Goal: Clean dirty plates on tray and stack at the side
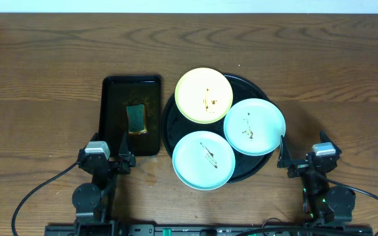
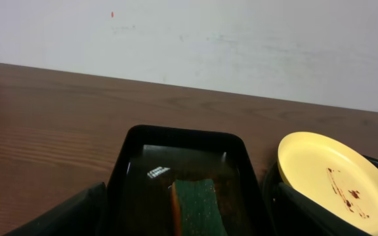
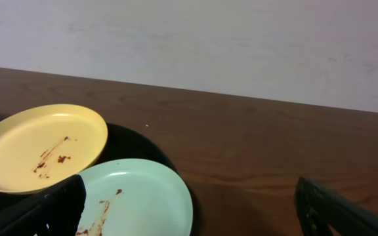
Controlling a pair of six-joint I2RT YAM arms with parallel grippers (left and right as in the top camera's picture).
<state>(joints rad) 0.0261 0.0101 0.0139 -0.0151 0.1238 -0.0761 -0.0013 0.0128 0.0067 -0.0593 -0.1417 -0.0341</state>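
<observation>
Wooden table [image 1: 44, 52], overhead view. Round black tray [image 1: 170, 128] sits right of centre and is mostly covered; only its left arc, a wedge in the middle and slivers of rim show. Three plates on it, each smeared brown in the centre. Yellow plate [image 1: 204, 96] is at the far left, overhanging the rim. Right mint plate [image 1: 254, 126] overhangs the right rim, and near mint plate [image 1: 203, 160] overhangs the near rim, toward the arms. Neighbouring plate edges meet or overlap; which rides on which cannot be told from above. Just left of the round tray is a rectangular black tray [image 1: 112, 105] holding a green sponge [image 1: 136, 118] with an orange edge. Its floor is glossy with a reflection; liquid or bare plastic, cannot tell. Left gripper [image 1: 107, 145] is at the near end of the rectangular tray, jaws wide apart, gripping nothing. In the left wrist view its fingers [image 2: 64, 213] are only dark blurred wedges in the bottom corners, bases cut off; the sponge's near half is cut off there too. Right gripper [image 1: 302, 147] is just beside the right mint plate, contact not discernible, jaws spread and empty. In the right wrist view one finger hides part of that plate, and the frame crops the plate's near side. The near mint plate is barely a sliver at the lower left corner. Cables [image 1: 28, 196] and arm bases run off the bottom of the overhead frame.
</observation>
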